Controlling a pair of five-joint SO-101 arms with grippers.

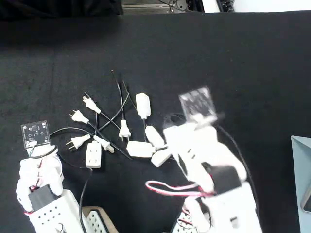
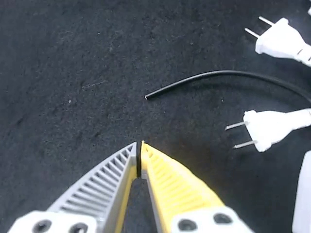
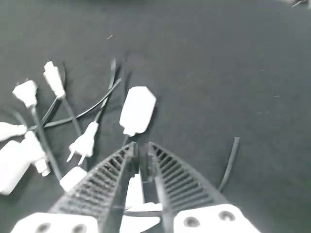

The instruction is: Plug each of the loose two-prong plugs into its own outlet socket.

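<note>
The black worktop point(image 1: 243, 58) is lit softly and evenly from above, so hardly any shadows are cast on it. The white plugs point(image 2: 272, 128) are washed out almost to plain brightness against it.

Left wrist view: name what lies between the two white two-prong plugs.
A black cable runs between the nearer plug and the farther plug, as the left wrist view shows.

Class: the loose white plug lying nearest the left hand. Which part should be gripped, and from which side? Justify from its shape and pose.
Take the white plug by its moulded body, behind the prongs, probably from above across its width: it lies flat, and this leaves both prongs free.
</note>
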